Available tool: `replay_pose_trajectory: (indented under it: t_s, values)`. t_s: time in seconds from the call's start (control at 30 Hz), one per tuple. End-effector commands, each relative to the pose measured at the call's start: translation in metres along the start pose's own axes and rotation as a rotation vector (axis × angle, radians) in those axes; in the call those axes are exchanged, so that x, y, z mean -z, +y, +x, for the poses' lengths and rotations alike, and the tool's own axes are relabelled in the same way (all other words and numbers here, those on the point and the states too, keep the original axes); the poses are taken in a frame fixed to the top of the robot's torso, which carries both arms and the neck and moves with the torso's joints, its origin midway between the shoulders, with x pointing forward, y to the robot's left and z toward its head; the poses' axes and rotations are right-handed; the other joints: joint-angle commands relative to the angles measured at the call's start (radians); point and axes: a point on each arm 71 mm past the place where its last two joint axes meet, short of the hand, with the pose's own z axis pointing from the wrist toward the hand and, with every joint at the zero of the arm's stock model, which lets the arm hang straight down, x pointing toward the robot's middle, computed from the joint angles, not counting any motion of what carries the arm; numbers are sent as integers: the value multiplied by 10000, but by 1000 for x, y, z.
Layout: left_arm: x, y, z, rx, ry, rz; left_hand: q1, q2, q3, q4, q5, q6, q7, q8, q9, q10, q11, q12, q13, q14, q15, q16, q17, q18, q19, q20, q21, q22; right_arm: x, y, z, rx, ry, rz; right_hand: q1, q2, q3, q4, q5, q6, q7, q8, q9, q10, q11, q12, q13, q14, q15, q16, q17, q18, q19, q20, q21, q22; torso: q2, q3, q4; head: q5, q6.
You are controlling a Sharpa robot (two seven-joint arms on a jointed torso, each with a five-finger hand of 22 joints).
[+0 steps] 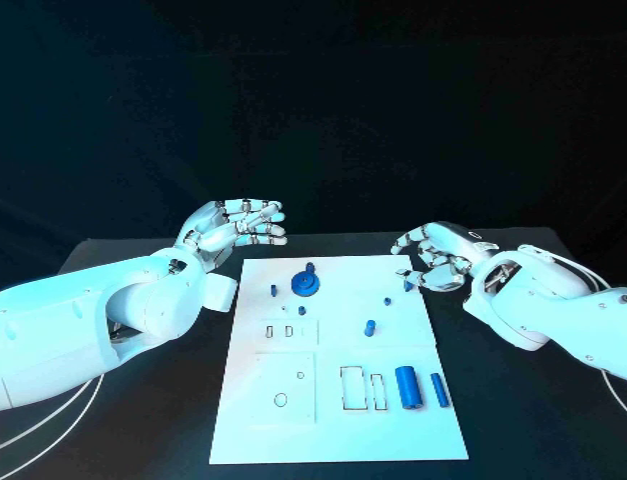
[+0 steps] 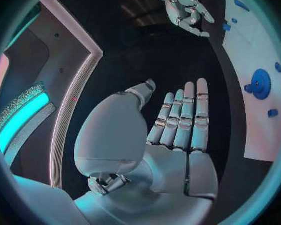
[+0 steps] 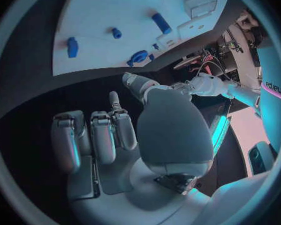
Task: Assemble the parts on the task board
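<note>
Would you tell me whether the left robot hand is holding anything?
No, it is empty: the left robot hand has its fingers straight with nothing between them, beside the task board.

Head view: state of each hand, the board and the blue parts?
Left hand: open, holds nothing, off the board's far left corner.
Right hand: fingers curled in, holds nothing, beside the board's far right edge.
Task board: flat on the table, untouched.
Blue knob: stands on the board's far half.
Two blue cylinders: lie side by side near the board's near right edge.

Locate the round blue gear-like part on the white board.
Head view: the round blue gear-like part sits near the white task board's far edge, left of centre, closer to the left hand.
</note>
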Motion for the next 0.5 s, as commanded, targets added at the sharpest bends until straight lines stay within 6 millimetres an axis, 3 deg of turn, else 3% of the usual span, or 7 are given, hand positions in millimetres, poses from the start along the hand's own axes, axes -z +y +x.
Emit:
replay_pose_trajectory:
  t_s: [0.03, 0.23, 0.5]
  values:
    - [0, 0, 3, 177, 239, 80, -25, 34, 58, 0, 38, -85, 405, -51, 10, -101, 1, -42, 10, -79, -3, 69, 15, 83, -73, 17, 35, 15, 4, -10, 0, -948, 621, -558, -38, -75, -85, -27, -73, -16, 10, -83, -13, -70, 5, -50, 1334, 995, 32, 33, 2362, -76, 865, 43, -45, 2457, -61, 33, -56, -3, -68]
    - [0, 0, 3, 195, 269, 87, -23, 24, 55, -7, 36, -87, 403, -52, 11, -101, 1, -40, 11, -83, -3, 72, 20, 83, -77, 17, 40, 18, 9, -41, -4, -1021, 592, 76, -9, -95, -117, -61, -91, -63, 15, -119, -23, -80, 8, -60, 1326, 1001, 37, 43, 2387, -79, 872, 47, -38, 2464, -48, 49, -43, 74, -97]
    - [-1, 1, 2, 194, 266, 99, -23, 15, 51, -12, 36, -89, 402, -53, 11, -101, 0, -39, 11, -92, -1, 74, 25, 83, -84, 19, 43, 21, 6, -55, 5, -1020, 693, 479, 4, -90, -160, -77, -168, -95, 22, -150, -30, -96, 14, -75, 1314, 1000, 44, 41, 2383, -75, 862, 52, -51, 2454, -33, 18, -25, 74, -122]
